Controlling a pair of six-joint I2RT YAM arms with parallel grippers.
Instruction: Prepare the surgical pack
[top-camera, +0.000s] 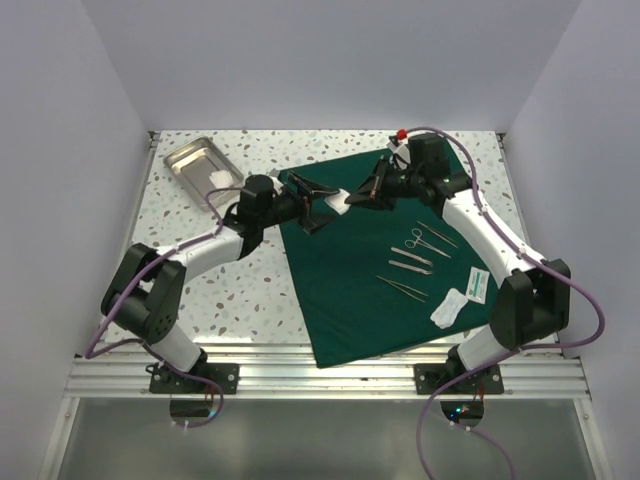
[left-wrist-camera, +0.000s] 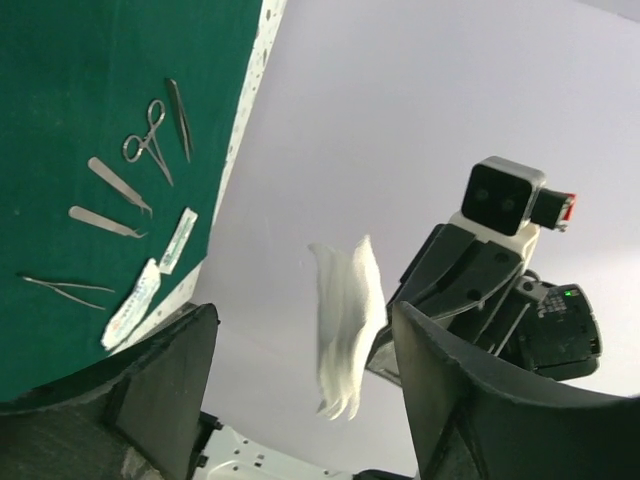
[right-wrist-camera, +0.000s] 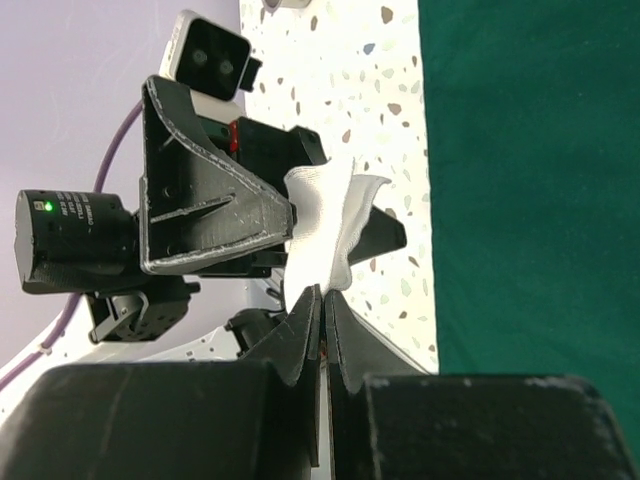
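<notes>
White gauze (right-wrist-camera: 318, 225) is nipped by one edge alone in the clenched right gripper (right-wrist-camera: 323, 300), the rest of the square standing free beyond its fingertips. The left gripper (top-camera: 318, 205) faces it with jaws spread wide, one finger to each side of the cloth, grasping nothing. The dark green drape (top-camera: 350, 290) lies flat beneath both grippers. The hazard I judge: should the right gripper let go before the left bites, the gauze drops onto the drape below. The cloth is limp and may sag out of the left jaws' path. Closing too near the right fingertips risks finger striking finger
</notes>
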